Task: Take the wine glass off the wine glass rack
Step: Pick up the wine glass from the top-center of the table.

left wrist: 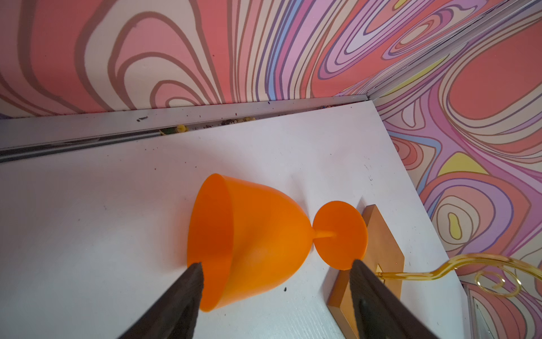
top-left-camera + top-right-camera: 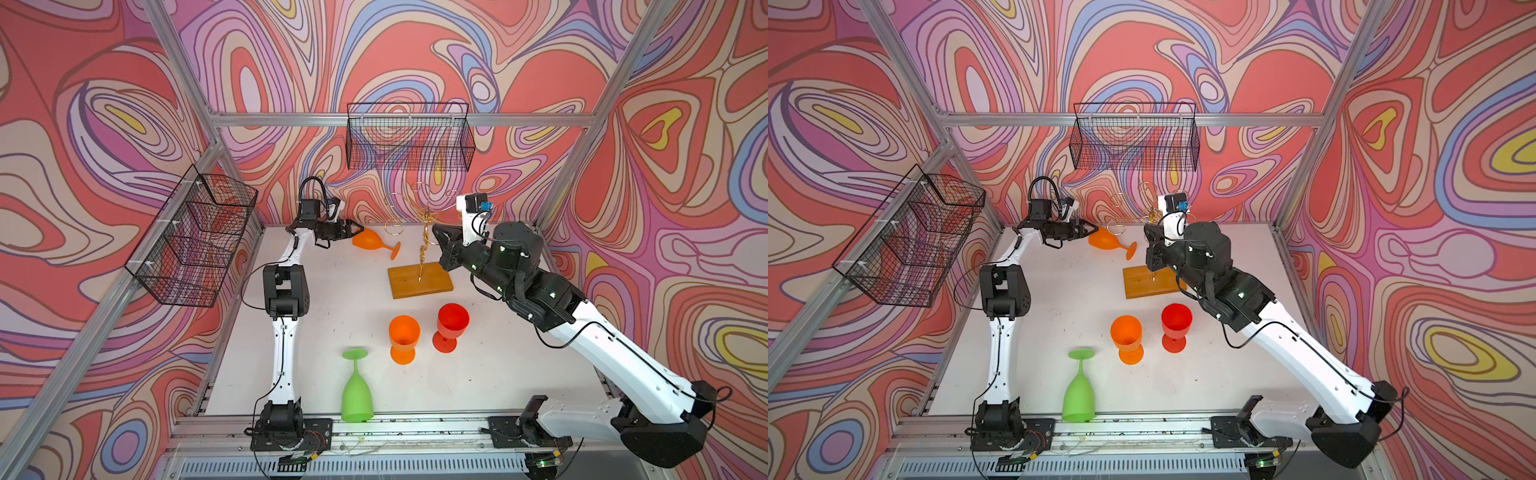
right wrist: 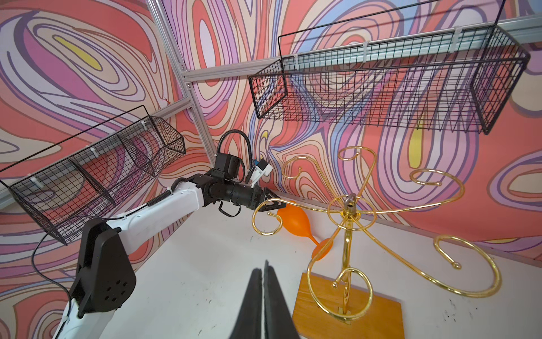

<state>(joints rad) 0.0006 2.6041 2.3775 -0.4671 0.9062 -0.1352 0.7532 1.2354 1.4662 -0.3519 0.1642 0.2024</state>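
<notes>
Orange wine glass (image 2: 370, 242) lies on its side on the bench (image 2: 332, 316), off and just beside the empty wine glass rack (image 2: 420, 283); left gripper (image 2: 360, 229), jaws apart at the bowl rim, should back straight out without rolling it; right gripper (image 3: 264, 271) is pressed together by the rack.

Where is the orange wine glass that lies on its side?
In both top views the orange wine glass lies on the white table near the back wall, between the open left claw and the wine glass rack.
</notes>
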